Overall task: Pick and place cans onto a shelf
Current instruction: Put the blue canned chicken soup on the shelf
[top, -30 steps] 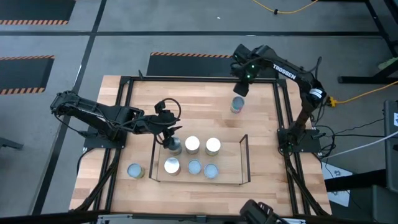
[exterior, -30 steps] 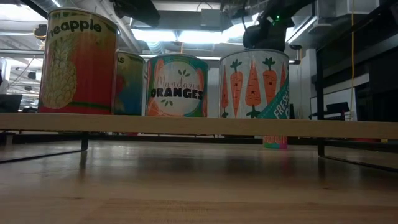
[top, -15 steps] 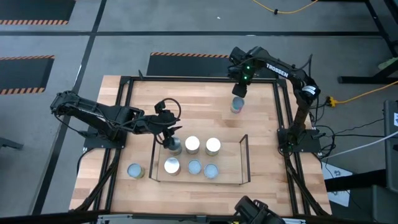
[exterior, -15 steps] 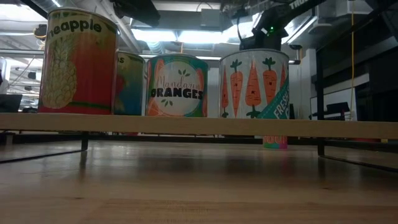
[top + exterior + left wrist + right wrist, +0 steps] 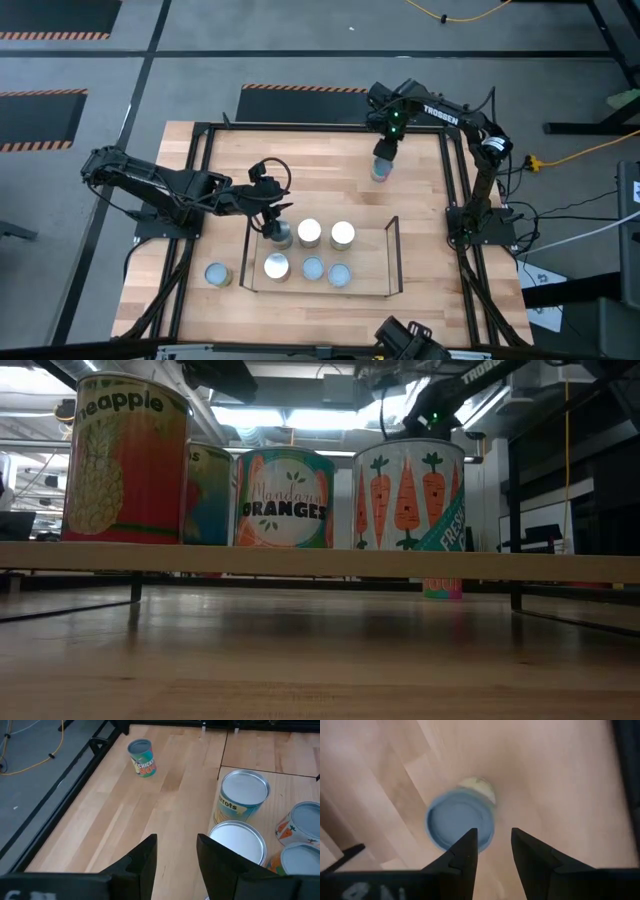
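One can (image 5: 217, 274) loose on desk (image 5: 330, 140) at left. Left gripper (image 5: 268, 226) above shelf's (image 5: 368, 283) left end, fingers (image 5: 145, 857) apart, empty. Six cans on shelf. Right gripper (image 5: 383, 158) over lone can (image 5: 460, 822) beyond shelf, fingers (image 5: 467, 851) parted, not gripping.

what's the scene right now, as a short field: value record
shelf: six cans on it, three in each of two rows
loose can: on the table beyond the shelf, upright, blue top
second loose can: on the table left of the shelf
right gripper: above the loose can, fingers apart, not gripping
left gripper: at the shelf's back-left can, fingers apart
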{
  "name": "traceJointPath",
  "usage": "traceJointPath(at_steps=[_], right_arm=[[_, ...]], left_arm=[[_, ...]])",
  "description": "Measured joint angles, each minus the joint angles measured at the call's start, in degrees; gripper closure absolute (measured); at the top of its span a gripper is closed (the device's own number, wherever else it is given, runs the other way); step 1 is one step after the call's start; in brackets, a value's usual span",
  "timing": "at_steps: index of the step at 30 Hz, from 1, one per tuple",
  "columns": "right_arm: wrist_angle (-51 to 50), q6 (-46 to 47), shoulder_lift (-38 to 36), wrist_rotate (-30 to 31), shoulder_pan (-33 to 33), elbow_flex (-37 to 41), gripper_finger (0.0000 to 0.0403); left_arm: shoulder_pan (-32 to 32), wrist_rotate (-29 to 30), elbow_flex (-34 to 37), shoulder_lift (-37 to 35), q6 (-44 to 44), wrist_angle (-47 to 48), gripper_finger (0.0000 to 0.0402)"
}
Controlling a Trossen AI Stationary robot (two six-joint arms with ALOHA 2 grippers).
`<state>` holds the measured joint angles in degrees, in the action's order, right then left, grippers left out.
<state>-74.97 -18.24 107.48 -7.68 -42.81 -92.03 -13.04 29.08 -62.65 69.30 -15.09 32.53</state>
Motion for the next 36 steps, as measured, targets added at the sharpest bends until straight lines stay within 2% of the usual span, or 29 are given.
traceJointPath(at_steps=[4,8,23,27,33,36], right_arm=[[4.63,-1.34,0.04,0.11,0.0,6.26,0.0279],[8.71,-1.93,0.11,0.1,0.0,9.26,0.0279],[9.32,-0.82,0.0,0.11,0.0,9.64,0.0283],[9.41,-0.65,0.0,0.02,0.01,9.64,0.0313],[9.47,-0.63,-0.08,-0.06,0.02,9.64,0.0384],[9.47,-0.65,-0.11,0.15,0.33,9.64,0.0392]], left_arm=[[0.02,0.0,0.0,0.0,0.0,0.0,0.0269],[0.02,0.0,0.0,0.0,0.0,0.0,0.0269],[0.02,0.01,-0.02,0.0,0.0,-0.02,0.0269],[0.02,0.02,-0.02,0.0,0.0,-0.02,0.0269],[0.0,0.02,-0.02,0.0,0.0,-0.02,0.0269],[0.02,0.02,-0.02,0.0,0.0,-0.02,0.0269]])
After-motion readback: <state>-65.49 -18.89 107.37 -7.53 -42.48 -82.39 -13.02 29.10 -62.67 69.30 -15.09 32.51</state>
